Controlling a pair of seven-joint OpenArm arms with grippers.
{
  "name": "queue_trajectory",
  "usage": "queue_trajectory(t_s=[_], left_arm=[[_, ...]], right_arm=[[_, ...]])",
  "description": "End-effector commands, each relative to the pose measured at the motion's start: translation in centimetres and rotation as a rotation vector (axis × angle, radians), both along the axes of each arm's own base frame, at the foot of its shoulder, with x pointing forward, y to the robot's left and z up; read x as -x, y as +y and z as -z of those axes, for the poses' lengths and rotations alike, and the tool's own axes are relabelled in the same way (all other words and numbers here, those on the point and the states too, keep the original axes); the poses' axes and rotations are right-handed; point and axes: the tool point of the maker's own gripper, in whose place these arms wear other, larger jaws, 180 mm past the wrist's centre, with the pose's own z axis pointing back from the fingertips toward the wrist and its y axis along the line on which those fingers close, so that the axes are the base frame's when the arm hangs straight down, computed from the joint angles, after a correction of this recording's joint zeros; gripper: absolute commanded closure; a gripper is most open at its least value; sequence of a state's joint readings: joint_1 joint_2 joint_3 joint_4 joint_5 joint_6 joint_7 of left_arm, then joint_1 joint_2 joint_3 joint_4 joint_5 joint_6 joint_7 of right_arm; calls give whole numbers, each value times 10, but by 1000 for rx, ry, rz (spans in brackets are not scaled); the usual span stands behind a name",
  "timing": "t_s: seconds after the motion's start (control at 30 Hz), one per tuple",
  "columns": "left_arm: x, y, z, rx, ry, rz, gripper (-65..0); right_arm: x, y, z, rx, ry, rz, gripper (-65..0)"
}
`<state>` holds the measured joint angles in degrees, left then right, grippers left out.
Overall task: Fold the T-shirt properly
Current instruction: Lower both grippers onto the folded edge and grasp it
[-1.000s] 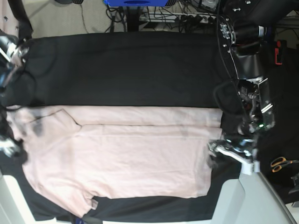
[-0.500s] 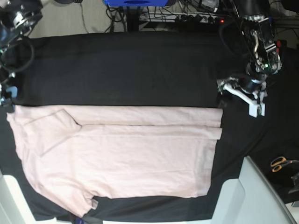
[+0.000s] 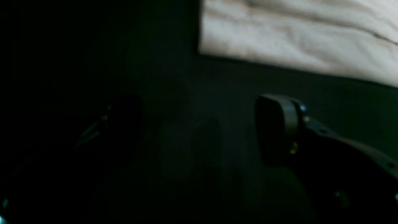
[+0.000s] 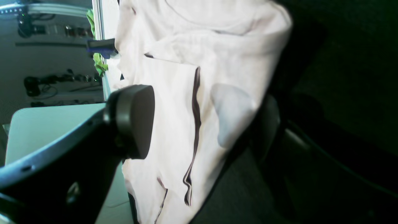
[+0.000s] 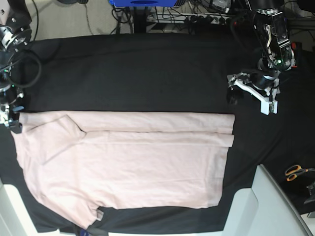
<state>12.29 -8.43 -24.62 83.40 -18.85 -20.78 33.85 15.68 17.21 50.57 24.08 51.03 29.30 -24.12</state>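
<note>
A plain pale pink short-sleeved cotton T-shirt (image 5: 128, 164) lies spread flat on the bench, which is covered by a black cloth (image 5: 138, 73). In the base view the shirt fills the lower half of the cloth, its long upper side turned in as a narrow folded band running from one end to the other. One short sleeve lies folded over the body at the view's left, and the other sleeve points toward the bottom left corner. The straight hem sits at the view's right.

The left pincer (image 5: 248, 92) hangs over bare black cloth near the hem's upper corner, apart from the fabric. Its jaws stand wide apart with nothing between them. In the left wrist view two dark rounded finger pads show over the dark cloth, with the shirt's pale edge (image 3: 295, 37) beyond it.

The right pincer (image 5: 11, 118) sits at the shirt's far left edge, by the upper corner. In the right wrist view its jaws are spread wide, one grey pad (image 4: 135, 121) beside the fabric and the other (image 4: 264, 127) half hidden behind the shirt's edge; the pink cloth (image 4: 202, 77) lies between them, ungripped.

Orange-handled scissors (image 5: 295, 172) lie at the far right, well away from the shirt
</note>
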Motion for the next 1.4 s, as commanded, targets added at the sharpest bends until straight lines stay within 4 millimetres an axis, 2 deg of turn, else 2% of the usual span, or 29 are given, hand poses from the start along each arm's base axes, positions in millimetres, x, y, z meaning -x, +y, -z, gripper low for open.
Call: queue_trajectory(t_s=[0.0,0.07,0.27,0.5,0.67,0.77,0.9,1.0,1.17,1.37], left_arm=[[-9,3,-11,-4,-44,-1,-546],[-8,2,-10,0,-42,-2,-546],[-10,-7,-8,26,-49,-10,-553],[-21,-23,-11,71,-76,-22,-558],[-28,-27,4,111,-49,-41,-559],[-30,-30,11,212,-51,-86,-637],[-33,-19,13,361,-74,-167,-650],[-37,-12,16,392,-72,-199,-650],[-51,-10,17,411,-99,-229,-650],[-65,-15,27,450,-77,-249,-650]], right_arm=[[-6,-6,-7,19,-4,-8,-420],[-9,-6,-9,19,-10,-9,-354],[-10,-6,-9,16,-9,-7,0],[-8,-5,-7,13,-3,-11,-6],[-3,-4,-3,11,9,-14,-6],[-2,-3,-3,13,8,-17,-6],[2,-3,0,13,16,-17,-6],[4,-3,1,14,20,-18,-5],[4,-4,1,15,20,-18,-5],[4,-4,1,15,20,-18,-5]])
